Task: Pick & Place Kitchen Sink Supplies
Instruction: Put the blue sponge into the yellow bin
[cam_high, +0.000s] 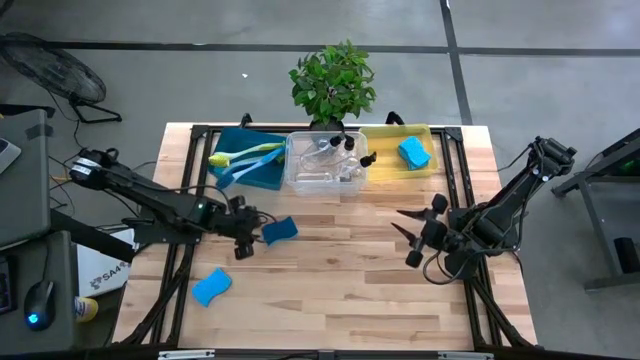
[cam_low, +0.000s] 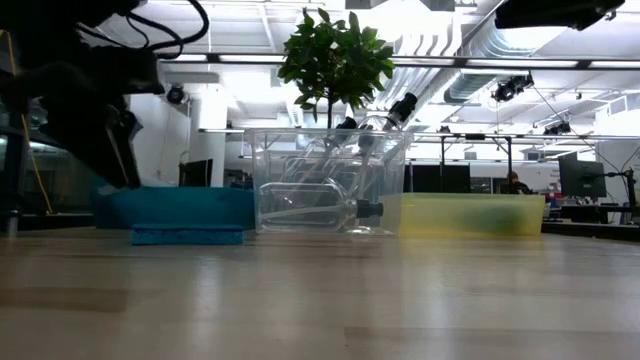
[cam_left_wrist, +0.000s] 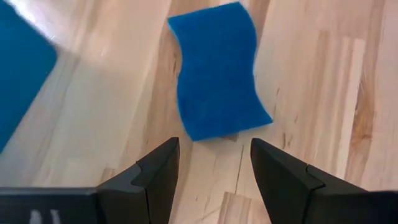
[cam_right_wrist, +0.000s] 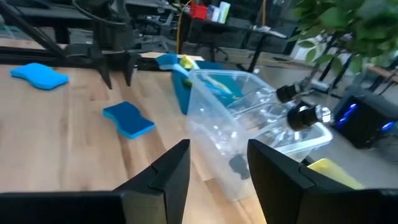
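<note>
Left tool (cam_left_wrist: 211, 165) spread, empty, beside sponge (cam_left_wrist: 217, 71), right tool (cam_right_wrist: 217, 168) spread, bottles (cam_high: 330, 155) indistinct in clear bin (cam_high: 300, 180).

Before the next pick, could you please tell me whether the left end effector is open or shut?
Open: the left end effector shows a clear gap, empty, just short of a sponge lying flat.

Wooden table (cam_high: 330, 290) on grey concrete floor (cam_high: 560, 70). Fan (cam_high: 45, 62) at upper left, mouse (cam_high: 38, 300) at lower left. Low view: ceiling ducts (cam_low: 470, 60), strip lights (cam_low: 250, 62), monitors (cam_low: 580, 178) at right.
</note>
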